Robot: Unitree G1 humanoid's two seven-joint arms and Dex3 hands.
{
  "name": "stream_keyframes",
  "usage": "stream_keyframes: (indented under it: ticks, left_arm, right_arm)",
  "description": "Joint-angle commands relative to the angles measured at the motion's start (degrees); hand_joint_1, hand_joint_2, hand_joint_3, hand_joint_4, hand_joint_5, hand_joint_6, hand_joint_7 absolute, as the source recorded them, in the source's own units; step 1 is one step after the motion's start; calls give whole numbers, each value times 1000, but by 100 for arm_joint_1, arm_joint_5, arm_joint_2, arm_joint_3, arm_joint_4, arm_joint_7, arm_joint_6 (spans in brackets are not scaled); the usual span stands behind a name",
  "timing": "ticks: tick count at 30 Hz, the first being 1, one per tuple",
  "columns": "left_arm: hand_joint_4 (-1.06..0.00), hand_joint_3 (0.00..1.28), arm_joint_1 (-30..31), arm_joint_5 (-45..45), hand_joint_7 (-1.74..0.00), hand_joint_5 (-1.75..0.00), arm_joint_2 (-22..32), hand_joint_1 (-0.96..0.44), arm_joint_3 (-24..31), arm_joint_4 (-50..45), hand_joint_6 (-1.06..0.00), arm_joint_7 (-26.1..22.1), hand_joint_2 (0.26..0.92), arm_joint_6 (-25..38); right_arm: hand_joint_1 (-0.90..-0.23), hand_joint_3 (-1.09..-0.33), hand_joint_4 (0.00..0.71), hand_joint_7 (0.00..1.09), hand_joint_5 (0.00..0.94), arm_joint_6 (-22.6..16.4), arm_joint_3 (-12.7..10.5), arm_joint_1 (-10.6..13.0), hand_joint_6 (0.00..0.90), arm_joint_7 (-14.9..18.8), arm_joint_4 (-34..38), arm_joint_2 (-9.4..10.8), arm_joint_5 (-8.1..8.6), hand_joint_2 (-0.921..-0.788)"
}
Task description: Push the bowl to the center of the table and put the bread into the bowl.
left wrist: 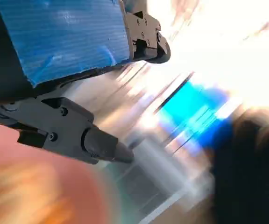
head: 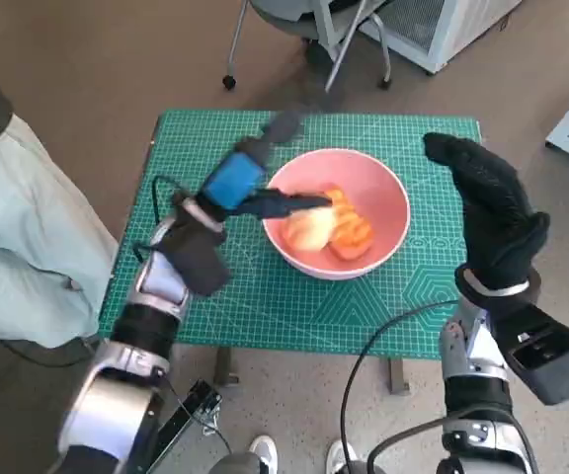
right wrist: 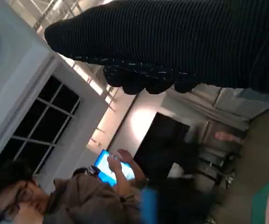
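Note:
The pink bowl [head: 388, 183] stands near the middle of the green mat [head: 265, 306]. Orange and pale pieces of bread [head: 329, 232] lie inside it. My left hand [head: 235, 183] hovers over the bowl's left rim, its black fingers [head: 289, 204] reaching out above the bread with nothing between them. The left wrist view shows the blue-taped back [left wrist: 64, 37] and spread fingers [left wrist: 69, 130] over a blur of pink and orange. My right hand [head: 487, 197] is raised to the right of the bowl, gloved fingers stretched out and holding nothing; the glove [right wrist: 181, 42] spans the top of the right wrist view.
A person in pale trousers [head: 18, 237] stands close to the table's left side. A chair base [head: 314, 30] and a white cabinet [head: 443, 25] lie beyond the far edge. Another person [right wrist: 78, 196] with a lit screen shows in the right wrist view.

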Motion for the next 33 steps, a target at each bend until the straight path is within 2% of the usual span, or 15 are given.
stream_keyframes:
  ticks: [1,5,8,14,19,25,29,33]
  left_arm:
    - [-291,199,380,-597,-548,-72,-324,-405,249,-484,-32,-10,921,-16]
    - [-313,248,750,-1037,-604,-86,-379,-426,371,-1025,-6,-125,921,467]
    - [-321,258,959,-1410,-579,-84,-371,-440,448,-1330,-20,-363,921,825]
    - [-338,255,1107,-1652,-449,-55,-356,-469,558,-1509,-90,-679,921,1103]
    - [-322,253,1087,-1369,-414,-38,-282,-492,574,-1516,-90,-619,921,1251]
    - [-301,253,1105,-1210,-392,-23,-232,-519,634,-1517,-74,-557,921,1368]
    - [-298,252,1171,-1283,-383,-20,-257,-528,658,-1568,-72,-660,921,1361]
    - [-301,248,1191,-1405,-349,-15,-345,-529,695,-1563,-92,-764,921,1316]
  right_arm:
    - [-565,-689,328,772,10,132,-24,-99,7,-337,-4,0,-263,-921]
    - [-557,-706,329,771,10,211,-36,-233,16,-703,-46,-3,-549,-921]
    - [-543,-727,328,768,9,286,-29,-354,20,-985,-78,-4,-772,-921]
    - [-503,-757,328,760,7,462,21,-588,27,-1281,-85,-31,-965,-921]
    - [-504,-764,329,761,6,583,77,-706,35,-1256,-54,-33,-890,-921]
    - [-536,-720,340,763,10,796,143,-747,40,-1009,-103,-15,-598,-921]
    - [-547,-703,347,764,13,828,185,-706,45,-958,-222,-38,-595,-921]
    - [-542,-701,351,763,14,771,187,-700,47,-969,-226,-95,-682,-921]
